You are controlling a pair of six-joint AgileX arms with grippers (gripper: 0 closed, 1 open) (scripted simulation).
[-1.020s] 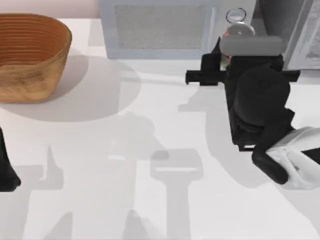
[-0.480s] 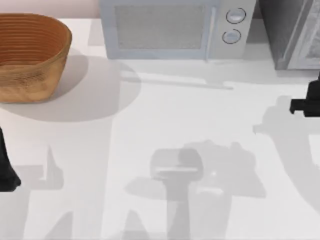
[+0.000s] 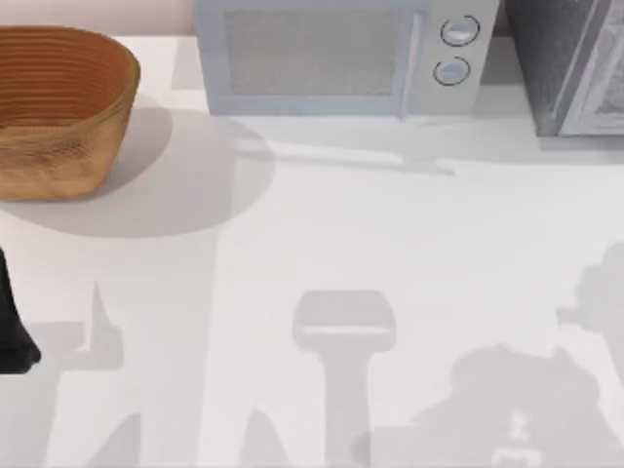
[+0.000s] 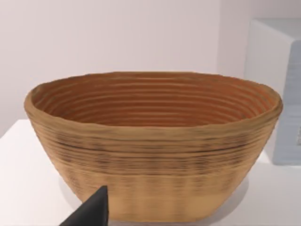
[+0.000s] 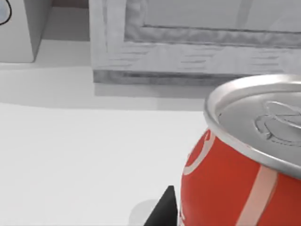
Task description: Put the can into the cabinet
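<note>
The can point(image 5: 244, 160) looms close in the right wrist view, with a silver top and a red label with white marks, leaning a little. My right gripper point(image 5: 221, 216) is shut on it, and one dark finger point(image 5: 162, 211) shows beside its red side. Beyond the can stands the cabinet point(image 5: 188, 42), with its pale framed door panel facing me. From above, the cabinet point(image 3: 575, 63) is at the table's back right corner. My left arm point(image 3: 12, 336) is parked at the left edge.
A woven basket point(image 3: 58, 107) stands at the back left, and it is large in the left wrist view point(image 4: 155, 141). A light grey microwave point(image 3: 336, 58) with two knobs sits at the back centre, just left of the cabinet. Arm shadows lie across the front right.
My right arm, which was in front of the microwave's knobs, has swung right and out of the top view. Its shadow has slid to the front right. The left arm has not moved.
</note>
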